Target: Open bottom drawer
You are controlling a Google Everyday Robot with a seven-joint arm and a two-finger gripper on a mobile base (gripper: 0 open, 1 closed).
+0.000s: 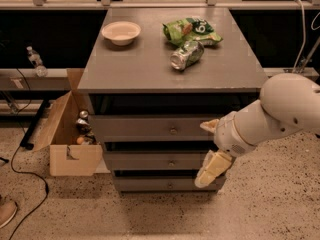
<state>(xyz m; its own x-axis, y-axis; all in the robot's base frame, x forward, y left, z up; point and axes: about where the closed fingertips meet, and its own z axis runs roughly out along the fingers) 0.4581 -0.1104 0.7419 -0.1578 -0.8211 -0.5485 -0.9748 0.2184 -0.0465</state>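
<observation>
The bottom drawer (160,184) is the lowest of three grey drawers in a grey cabinet (150,69). It is shut, and its small round knob (170,185) shows at the middle of its front. The middle drawer (155,161) and top drawer (150,129) above it are shut too. My gripper (202,155) is on a white arm that comes in from the right. It is in front of the right end of the drawer fronts, open and empty. Its lower finger (212,168) hangs down over the bottom drawer's right end.
On the cabinet top lie a pale bowl (121,32), a green chip bag (192,30) and a crushed can (186,55). An open cardboard box (65,139) with small items stands on the floor at the left. A cable (20,169) runs across the floor.
</observation>
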